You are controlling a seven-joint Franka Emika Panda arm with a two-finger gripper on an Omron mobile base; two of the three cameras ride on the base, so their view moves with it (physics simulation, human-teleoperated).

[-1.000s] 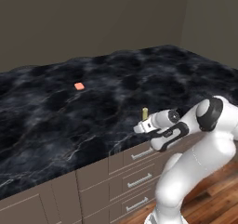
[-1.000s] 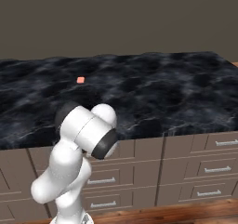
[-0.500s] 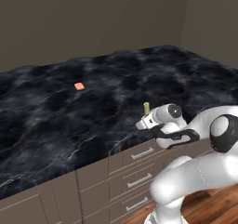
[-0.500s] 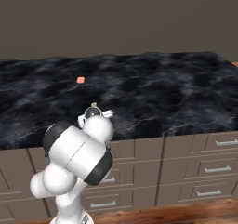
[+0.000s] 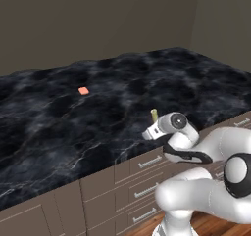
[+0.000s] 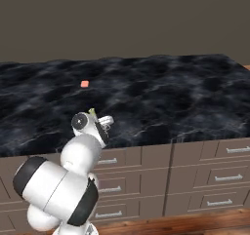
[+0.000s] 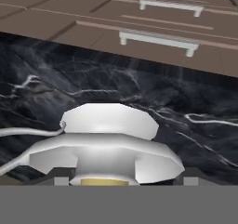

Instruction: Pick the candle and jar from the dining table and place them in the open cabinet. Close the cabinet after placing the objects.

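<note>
A: Item one — candle [image 5: 154,115]: a yellowish stick upright in a silvery holder, lifted just clear of the counter [image 5: 98,112] near its front edge, held in the end effector [image 5: 149,132]

B: End effector state? In the hand view the holder [image 7: 108,146] sat right at the fingertips, candle end facing the camera, with dark veined marble and drawer fronts beyond

A: Judged clamped on the candle holder — the jaws stood close against its base in the hand view

B: Item two — jar?

A: Not logged; no red ball-like thing could be made out on the marble. A flat salmon-orange piece [image 6: 85,84] lay well apart from the arm, towards the far side of the top — not a task item

B: Progress?

A: Early. Candle picked, not stowed. Left to do, as judged: carry it to the cabinet, fetch the jar, stow it, close the door

B: Surface and room?

A: Wide black marble top with thin white veins over taupe drawer fronts [image 6: 205,175] with silver handles; plain brown-grey walls behind, wood floor [image 6: 195,224] below
</note>
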